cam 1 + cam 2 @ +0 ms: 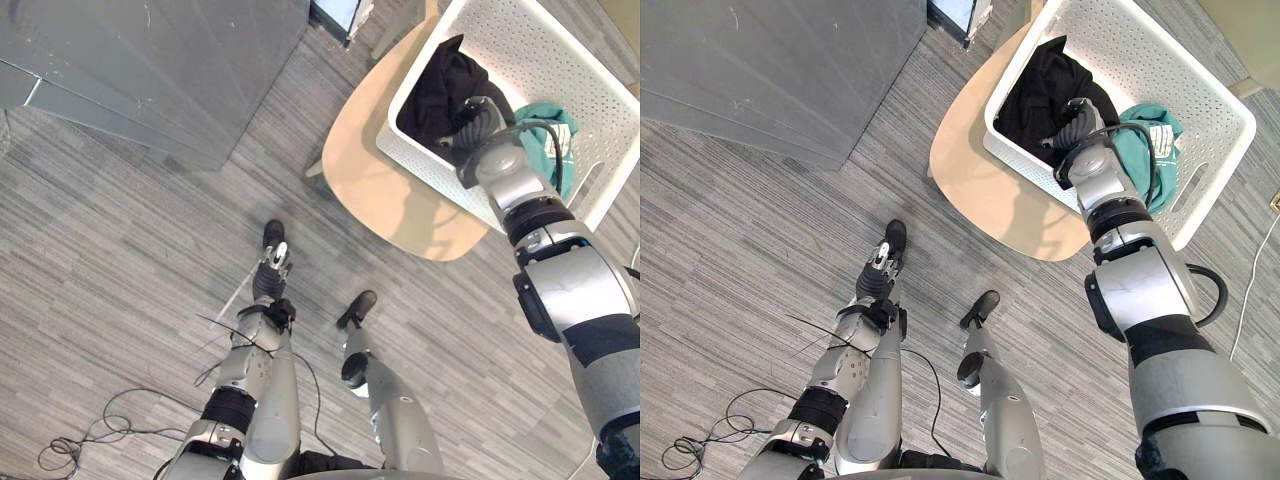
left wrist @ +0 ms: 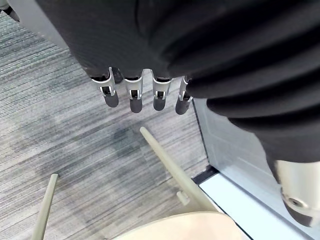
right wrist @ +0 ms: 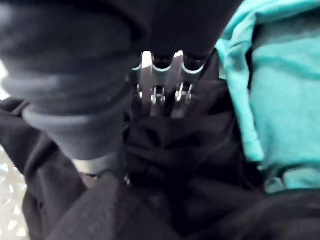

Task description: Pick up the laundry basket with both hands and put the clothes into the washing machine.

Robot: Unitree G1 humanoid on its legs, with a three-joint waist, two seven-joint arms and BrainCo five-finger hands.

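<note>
A white perforated laundry basket (image 1: 1200, 90) sits on a round pale wooden table (image 1: 980, 190). Inside it lie a black garment (image 1: 1035, 85) and, beside that, a teal garment (image 1: 1145, 160). My right hand (image 1: 1077, 125) reaches down into the basket onto the black garment. In the right wrist view its fingers (image 3: 157, 85) sink into the black cloth (image 3: 190, 165), which bunches up between them and the thumb, with the teal cloth (image 3: 285, 90) alongside. My left hand (image 2: 132, 95) hangs over the floor with relaxed fingers, holding nothing.
A grey cabinet (image 1: 770, 70) stands to the left of the table, across a strip of striped grey floor. The left wrist view shows the table's slanted pale legs (image 2: 170, 165) and the rim of its top (image 2: 185, 227) close to the left hand.
</note>
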